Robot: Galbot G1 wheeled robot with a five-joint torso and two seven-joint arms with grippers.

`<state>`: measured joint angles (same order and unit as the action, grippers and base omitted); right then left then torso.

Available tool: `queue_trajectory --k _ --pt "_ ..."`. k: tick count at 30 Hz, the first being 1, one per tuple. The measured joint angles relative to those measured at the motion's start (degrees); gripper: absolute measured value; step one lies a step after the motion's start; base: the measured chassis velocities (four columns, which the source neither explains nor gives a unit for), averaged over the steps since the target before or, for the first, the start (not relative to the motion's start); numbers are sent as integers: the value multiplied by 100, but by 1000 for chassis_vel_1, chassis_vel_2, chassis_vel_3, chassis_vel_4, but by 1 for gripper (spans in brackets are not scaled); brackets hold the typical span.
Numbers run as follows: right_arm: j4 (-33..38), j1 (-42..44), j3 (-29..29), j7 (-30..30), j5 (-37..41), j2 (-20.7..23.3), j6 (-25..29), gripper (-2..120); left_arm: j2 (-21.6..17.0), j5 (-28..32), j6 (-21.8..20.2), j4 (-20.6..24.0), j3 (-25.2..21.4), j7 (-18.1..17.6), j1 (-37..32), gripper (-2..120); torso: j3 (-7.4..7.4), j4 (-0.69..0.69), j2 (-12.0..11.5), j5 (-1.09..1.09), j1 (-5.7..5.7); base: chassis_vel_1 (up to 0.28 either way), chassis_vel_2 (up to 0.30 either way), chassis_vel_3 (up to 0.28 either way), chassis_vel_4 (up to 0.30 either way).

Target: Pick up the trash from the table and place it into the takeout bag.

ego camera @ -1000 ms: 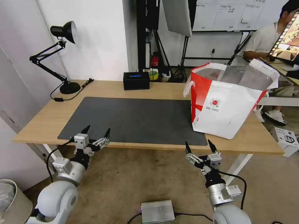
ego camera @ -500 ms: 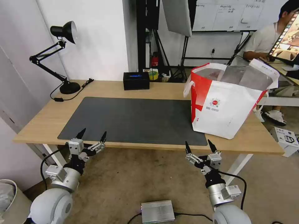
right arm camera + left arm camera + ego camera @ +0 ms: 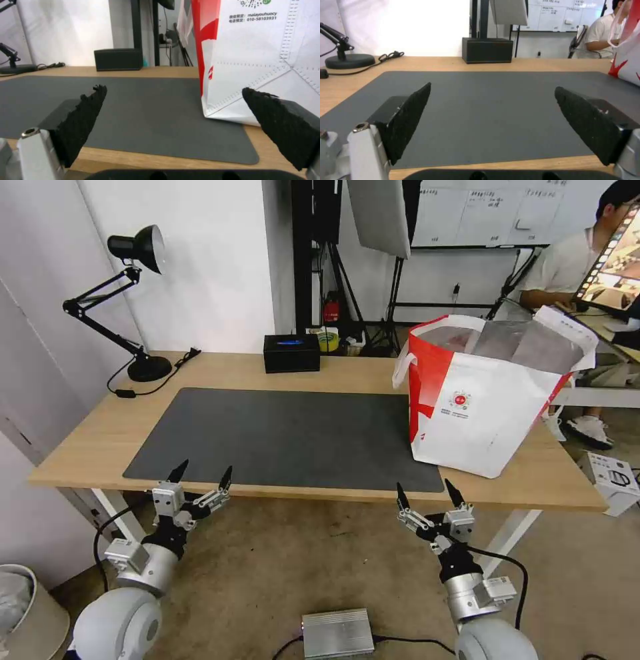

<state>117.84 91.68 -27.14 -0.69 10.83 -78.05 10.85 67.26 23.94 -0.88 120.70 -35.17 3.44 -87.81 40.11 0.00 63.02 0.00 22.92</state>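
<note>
Left gripper [image 3: 203,474] and right gripper [image 3: 426,491], fingers spread wide and empty, hover at the bench [image 3: 87,437] front edge; takeout bag [image 3: 490,393] stands upright at its right end.

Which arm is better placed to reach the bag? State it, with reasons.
Right. The right gripper hangs open just before the bag's near corner; the left gripper, also open, sits at the mat's opposite end.

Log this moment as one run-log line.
left gripper: jaws open, near table front edge | right gripper: jaws open, empty | takeout bag: upright on table
</note>
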Motion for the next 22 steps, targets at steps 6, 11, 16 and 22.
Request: queue_trajectory --k 6,11,16,22 --pt "0 0 0 0 0 0 0 100 -2 -1 -3 -2 3 0 2 100 0 0 0 0 0 0 0 0 0" --pt "0 0 0 0 0 0 0 100 -4 -1 -5 -4 5 0 4 100 0 0 0 0 0 0 0 0 0" --pt "0 0 0 0 0 0 0 100 -5 -1 -9 -4 5 1 4 100 0 0 0 0 0 0 0 0 0" --pt "0 1 0 0 0 0 0 100 -5 -1 -11 -5 5 0 5 100 0 0 0 0 0 0 0 0 0"
